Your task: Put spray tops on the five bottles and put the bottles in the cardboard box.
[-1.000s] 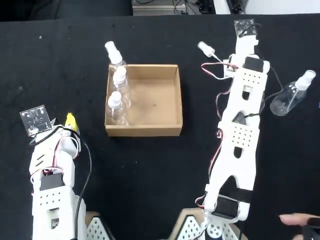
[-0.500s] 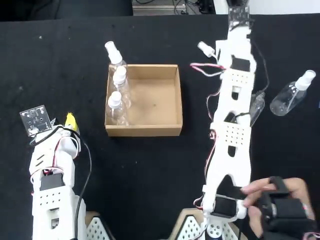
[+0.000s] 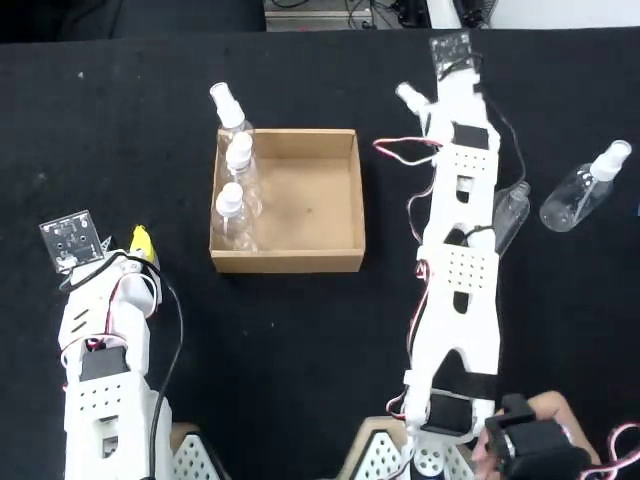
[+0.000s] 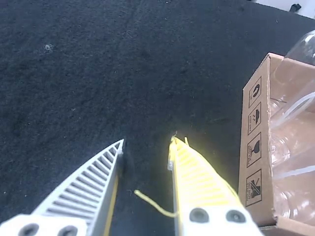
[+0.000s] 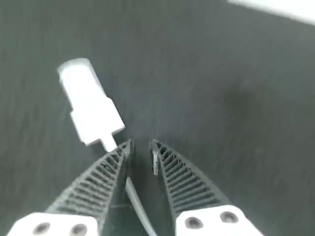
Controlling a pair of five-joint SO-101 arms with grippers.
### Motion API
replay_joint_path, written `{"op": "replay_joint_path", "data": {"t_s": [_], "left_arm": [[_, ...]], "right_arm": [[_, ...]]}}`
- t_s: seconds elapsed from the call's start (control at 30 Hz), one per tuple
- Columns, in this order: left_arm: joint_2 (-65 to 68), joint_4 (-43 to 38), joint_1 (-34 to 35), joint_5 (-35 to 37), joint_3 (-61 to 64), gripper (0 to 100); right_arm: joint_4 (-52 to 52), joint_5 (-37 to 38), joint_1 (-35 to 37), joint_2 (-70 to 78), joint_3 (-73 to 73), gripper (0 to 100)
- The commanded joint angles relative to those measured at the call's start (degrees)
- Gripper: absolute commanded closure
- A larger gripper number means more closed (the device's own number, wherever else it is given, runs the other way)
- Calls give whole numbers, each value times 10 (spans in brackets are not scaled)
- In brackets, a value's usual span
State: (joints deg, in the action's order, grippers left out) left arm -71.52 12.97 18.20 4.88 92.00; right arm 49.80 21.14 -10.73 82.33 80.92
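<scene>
- Black worktop (image 3: 330, 330), carrying two white arms side by side.
- Cardboard box (image 3: 300, 255): open, set between the arms toward the far side.
- Two capped bottles (image 3: 240, 165), clear, each with a white spray top: inside the box, in line along its left wall.
- Third capped bottle (image 3: 228, 110): at the box's far left corner, its spray top outside the rim.
- Fourth capped bottle (image 3: 585, 188): lying on the worktop, well to the right of the right arm.
- Uncapped bottle (image 3: 510, 212): lying just beside the right arm, partly hidden by it.
- Loose spray top (image 5: 91, 105): lying on the worktop, just beside the right claw's tips.
- Right claw (image 5: 141, 145): fingers narrowly parted, grasping nothing.
- Left claw (image 4: 147, 145): released, fingers parted, low over bare worktop near the box's left wall.
</scene>
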Motion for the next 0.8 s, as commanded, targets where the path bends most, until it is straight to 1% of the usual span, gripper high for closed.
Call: {"op": "replay_joint_path", "data": {"t_s": [0.0,0.1,0.2,0.27,0.5,0.57,0.67,0.7,0.77], "left_arm": [[-10,-13,5,-5,-6,871],[-10,-13,5,-5,-6,871],[-10,-13,5,-5,-6,871],[-10,-14,5,-5,-6,871],[-10,-14,5,-5,-7,870],[-10,-14,5,-5,-7,870],[-10,-14,5,-5,-7,870],[-10,-14,5,-5,-7,870],[-10,-14,5,-5,-7,870]], "right_arm": [[69,4,23,-23,19,953],[120,-25,28,-28,58,953],[209,-64,29,-32,127,953],[262,-65,29,-35,153,953],[363,-63,35,-101,145,947],[427,-62,50,-125,145,910],[509,-49,82,-155,145,801],[511,-42,92,-163,139,779],[509,-46,105,-167,142,783]]}}
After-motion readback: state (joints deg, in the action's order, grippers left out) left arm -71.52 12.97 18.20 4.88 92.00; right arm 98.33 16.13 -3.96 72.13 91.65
